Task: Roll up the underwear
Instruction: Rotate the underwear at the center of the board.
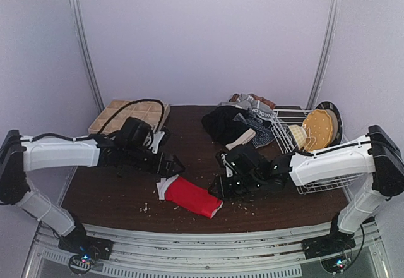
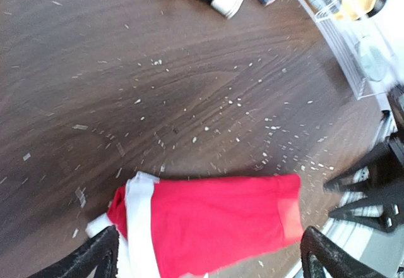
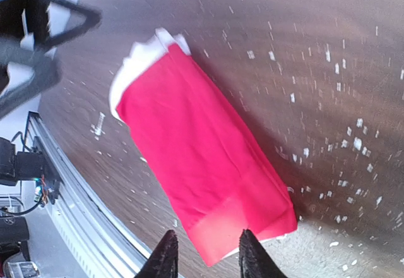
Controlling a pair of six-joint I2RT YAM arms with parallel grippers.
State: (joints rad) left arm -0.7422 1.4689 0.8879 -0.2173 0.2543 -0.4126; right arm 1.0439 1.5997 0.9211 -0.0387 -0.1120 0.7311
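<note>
- The red underwear (image 1: 189,196) is lying flat on the counter (image 1: 189,132), folded into a long strip. It's close to the front edge and angled a bit, roughly between the two arms.
- Its pale waistband (image 2: 139,227) is the end towards the left arm. The plain red end points at the right arm.
- The left gripper (image 2: 209,234) is spread wide open. In its wrist view one finger sits off each end of the strip, so it's straddling the cloth lengthwise and not holding anything.
- The right gripper (image 3: 207,235) is over the plain red end with its fingers parted just a little. The corner of the cloth shows in the gap, still flat on the counter, so it looks let go and not pinched. Can't tell if the tips are actually touching the fabric.
- The heap of other underwear (image 1: 237,123) (black, grey-striped) is at the back of the counter, well apart from the red one.
- A wire rack (image 1: 284,136) is just to the right of that heap, with a yellow dish (image 1: 319,128) in it.
- The wooden grid tray (image 1: 126,114) is at the back left corner.
- There are little white flecks (image 2: 252,101) scattered all over the wood.
</note>
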